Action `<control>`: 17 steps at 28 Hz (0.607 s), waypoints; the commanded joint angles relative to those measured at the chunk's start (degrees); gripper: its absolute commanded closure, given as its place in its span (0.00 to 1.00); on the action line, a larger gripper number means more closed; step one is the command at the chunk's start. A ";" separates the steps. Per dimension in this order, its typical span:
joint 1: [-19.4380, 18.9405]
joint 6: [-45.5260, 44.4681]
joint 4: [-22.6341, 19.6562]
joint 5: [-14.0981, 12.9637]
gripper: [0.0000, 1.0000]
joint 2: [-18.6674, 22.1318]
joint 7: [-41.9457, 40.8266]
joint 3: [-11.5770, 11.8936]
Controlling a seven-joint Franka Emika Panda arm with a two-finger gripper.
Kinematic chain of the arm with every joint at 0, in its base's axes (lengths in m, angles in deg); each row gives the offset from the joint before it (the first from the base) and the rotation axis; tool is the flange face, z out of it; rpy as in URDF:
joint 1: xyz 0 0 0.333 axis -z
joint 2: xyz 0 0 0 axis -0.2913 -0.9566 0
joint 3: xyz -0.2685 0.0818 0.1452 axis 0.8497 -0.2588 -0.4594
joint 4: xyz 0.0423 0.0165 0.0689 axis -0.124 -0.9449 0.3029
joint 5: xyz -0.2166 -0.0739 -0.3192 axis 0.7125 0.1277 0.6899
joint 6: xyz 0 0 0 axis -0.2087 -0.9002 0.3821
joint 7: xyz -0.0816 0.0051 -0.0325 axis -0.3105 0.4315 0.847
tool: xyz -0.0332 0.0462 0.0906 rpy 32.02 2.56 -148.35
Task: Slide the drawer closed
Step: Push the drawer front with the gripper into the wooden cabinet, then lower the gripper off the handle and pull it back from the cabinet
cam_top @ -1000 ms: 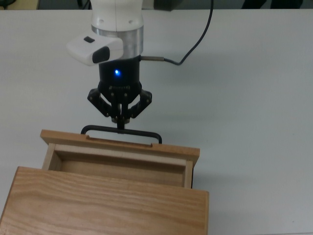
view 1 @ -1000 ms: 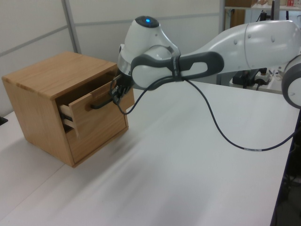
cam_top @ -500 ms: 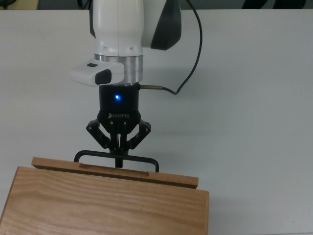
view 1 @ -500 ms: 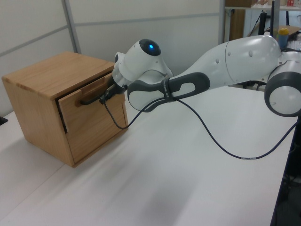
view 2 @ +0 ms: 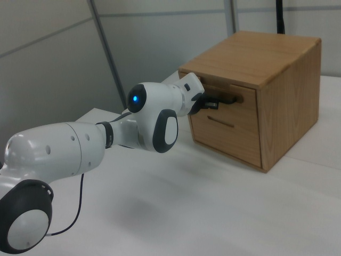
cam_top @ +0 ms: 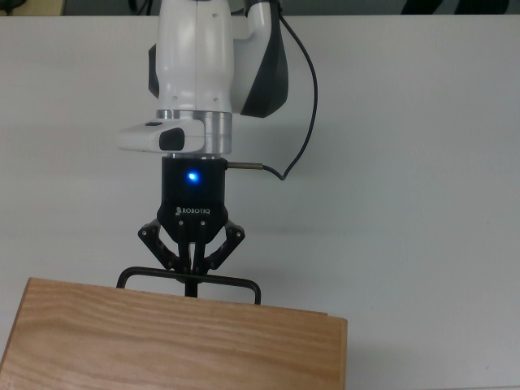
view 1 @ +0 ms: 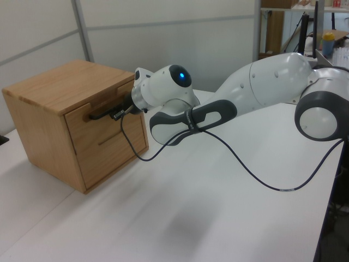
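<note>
- The gripper's (cam_top: 191, 270) jaws were drawn together on nothing, their tips reaching under the thin black bar handle (cam_top: 188, 280) about midway along the bar, as the top view showed.
- In the left view the gripper (view 1: 121, 111) met the handle (view 1: 102, 113) at the cabinet's upper front; in the right view the gripper (view 2: 205, 101) sat at the handle (view 2: 224, 98) from the right view's left.
- The drawer (view 1: 90, 113) was pushed in, its front panel lying about flush with the cabinet's face in the left view; in the right view the drawer (view 2: 226, 102) front likewise sat level with the face, above a second drawer front.
- In the top view only the handle stood out past the near edge of the grained wooden cabinet top (cam_top: 175, 341).
- The gripper's black body carried a lit blue light, and a black cable (cam_top: 302, 122) ran from its side up toward the far edge of the top view.
- The white arm (view 1: 262, 90) stretched in from the left view's right, across the white table (view 1: 218, 218).
- The cabinet (view 2: 266, 85) stood on the table toward the right view's right.
</note>
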 commanded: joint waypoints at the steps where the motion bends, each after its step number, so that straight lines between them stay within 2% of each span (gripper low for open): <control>1: 0.17 1.94 1.77 1.39 1.00 -1.21 -0.17 0.62; 5: 0.26 1.85 1.33 1.74 1.00 -0.95 -0.17 0.62; 10: 0.26 0.10 -2.79 1.74 1.00 0.72 -0.08 0.53; 13: 0.08 -5.16 -5.08 1.57 1.00 2.48 0.01 0.45; 17: -0.27 -15.77 -5.26 1.48 1.00 3.71 0.01 0.01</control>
